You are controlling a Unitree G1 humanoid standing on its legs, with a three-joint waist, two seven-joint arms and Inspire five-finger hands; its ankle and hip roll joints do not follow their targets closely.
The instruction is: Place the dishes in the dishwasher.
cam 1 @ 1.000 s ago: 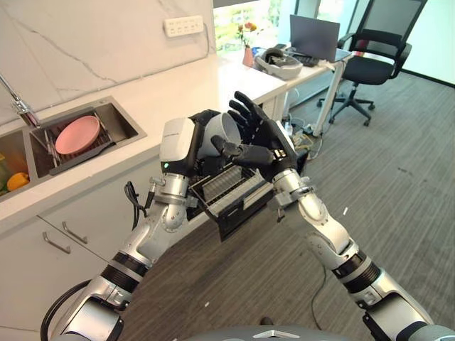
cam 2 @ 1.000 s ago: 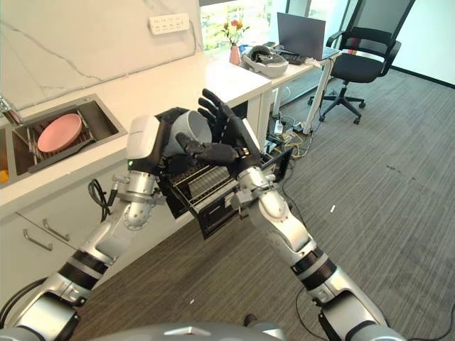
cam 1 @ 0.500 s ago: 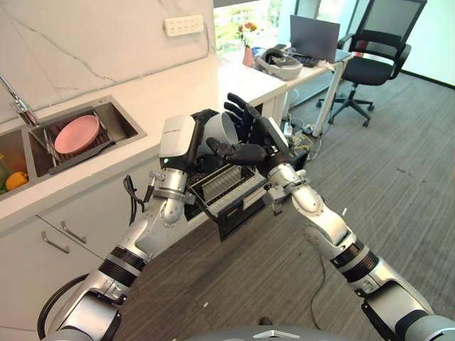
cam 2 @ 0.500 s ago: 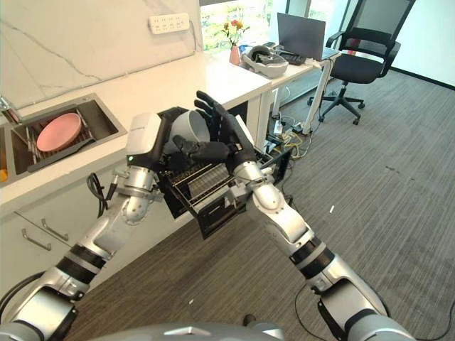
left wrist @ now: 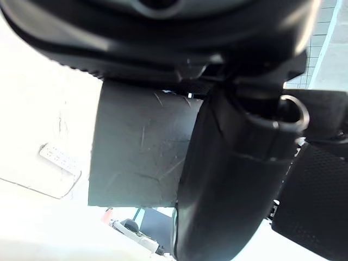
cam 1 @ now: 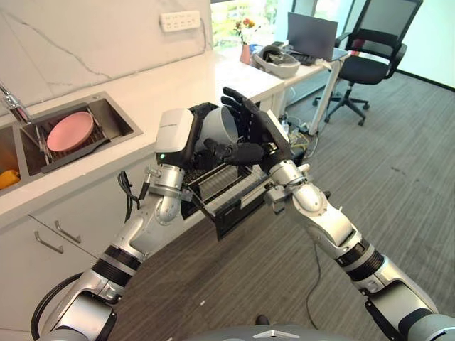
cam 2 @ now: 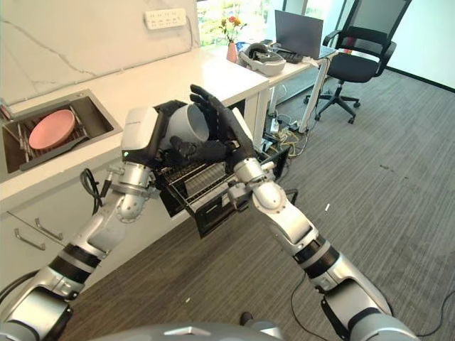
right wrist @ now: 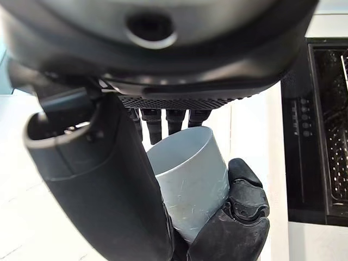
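Both arms reach forward over the pulled-out black wire dishwasher rack (cam 1: pixel 224 186). The right hand (cam 1: pixel 250 138) spreads straight, open fingers against the pale grey plastic cup (cam 1: pixel 219 129), which the left hand (right wrist: pixel 239 217) grips with curled fingers. Beyond, a pink round plate (cam 1: pixel 70 131) lies in the steel sink (cam 1: pixel 121 118).

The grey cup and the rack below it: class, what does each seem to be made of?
The grey cup, gripped by the left hand with the right hand open beside it, looks like matte plastic, though glazed ceramic is possible: dull surface, fine scratches. The rack looks like thin metal wire, probably coated: slim, pale parallel bars.
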